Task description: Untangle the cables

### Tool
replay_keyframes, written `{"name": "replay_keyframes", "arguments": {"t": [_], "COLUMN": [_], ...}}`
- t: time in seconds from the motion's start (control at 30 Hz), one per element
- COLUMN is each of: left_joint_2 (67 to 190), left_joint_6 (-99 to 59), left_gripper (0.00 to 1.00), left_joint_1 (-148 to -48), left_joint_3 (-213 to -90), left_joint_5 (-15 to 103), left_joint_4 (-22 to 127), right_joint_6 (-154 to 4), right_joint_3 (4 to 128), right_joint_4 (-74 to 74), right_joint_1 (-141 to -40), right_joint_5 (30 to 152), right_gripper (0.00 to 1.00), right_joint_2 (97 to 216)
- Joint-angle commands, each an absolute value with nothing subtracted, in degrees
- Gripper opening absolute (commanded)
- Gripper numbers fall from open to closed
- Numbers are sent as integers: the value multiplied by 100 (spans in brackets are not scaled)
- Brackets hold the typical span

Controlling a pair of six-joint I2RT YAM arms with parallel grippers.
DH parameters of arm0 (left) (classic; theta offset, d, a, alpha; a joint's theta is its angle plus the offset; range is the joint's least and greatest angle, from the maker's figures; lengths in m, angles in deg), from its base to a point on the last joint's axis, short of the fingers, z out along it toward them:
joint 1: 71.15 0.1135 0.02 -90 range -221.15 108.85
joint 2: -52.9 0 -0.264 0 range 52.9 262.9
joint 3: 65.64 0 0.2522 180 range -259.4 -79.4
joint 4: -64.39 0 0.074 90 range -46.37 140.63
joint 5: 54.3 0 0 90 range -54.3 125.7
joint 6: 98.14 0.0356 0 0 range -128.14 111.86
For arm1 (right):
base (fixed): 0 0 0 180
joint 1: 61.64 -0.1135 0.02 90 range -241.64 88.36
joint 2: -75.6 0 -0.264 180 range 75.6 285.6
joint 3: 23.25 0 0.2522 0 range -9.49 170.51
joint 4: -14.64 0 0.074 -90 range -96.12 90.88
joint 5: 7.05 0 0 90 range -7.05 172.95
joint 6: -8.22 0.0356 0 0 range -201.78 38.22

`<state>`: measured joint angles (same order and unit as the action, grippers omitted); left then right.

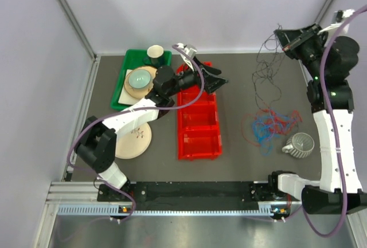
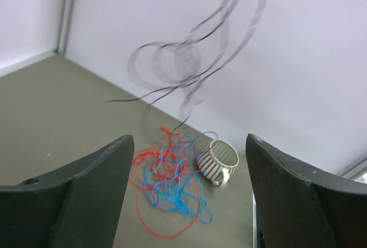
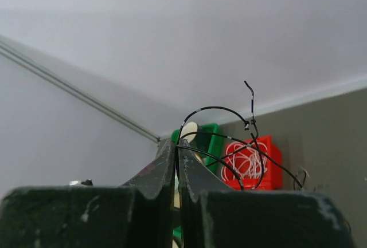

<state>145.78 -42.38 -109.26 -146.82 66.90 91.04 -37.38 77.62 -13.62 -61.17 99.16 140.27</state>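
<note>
A tangle of red and blue cables (image 1: 269, 125) lies on the grey table at the right; the left wrist view shows it too (image 2: 169, 188). My right gripper (image 1: 282, 35) is raised at the back right, shut on a thin black cable (image 3: 229, 139). That black cable (image 1: 265, 76) hangs in loops down toward the tangle. A white cable (image 3: 248, 165) lies coiled in a compartment of the red bin. My left gripper (image 1: 221, 82) hovers over the far end of the bin. Its jaws are open with nothing between them (image 2: 189, 139).
The red bin (image 1: 198, 125), with four compartments, stands mid-table. A striped mug (image 1: 299, 144) lies on its side by the tangle. A green tray (image 1: 127, 82) at the back left holds plates and a cup. A loose plate (image 1: 135, 140) lies in front of it.
</note>
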Motion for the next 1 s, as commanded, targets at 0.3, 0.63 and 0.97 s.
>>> {"name": "replay_keyframes", "arguments": {"t": [0.3, 0.63, 0.97], "left_joint_2": [15748, 16916, 17901], "left_joint_6": [-2651, -2765, -2914], "left_gripper": [98, 99, 99], "left_joint_1": [-11975, -12081, -12204], "left_joint_3": [-16138, -17440, -18802], "left_joint_5": [5971, 5329, 5187], "left_joint_4": [8922, 8509, 8149], "right_joint_6": [-3353, -3371, -3327], "right_joint_3": [7471, 7401, 7251], "right_joint_4": [-984, -966, -958], "right_joint_1": [-6129, -6137, -6137], "right_joint_5": [10246, 10325, 10343], "right_gripper": [0, 0, 0], "right_joint_2": [14046, 14029, 13897]}}
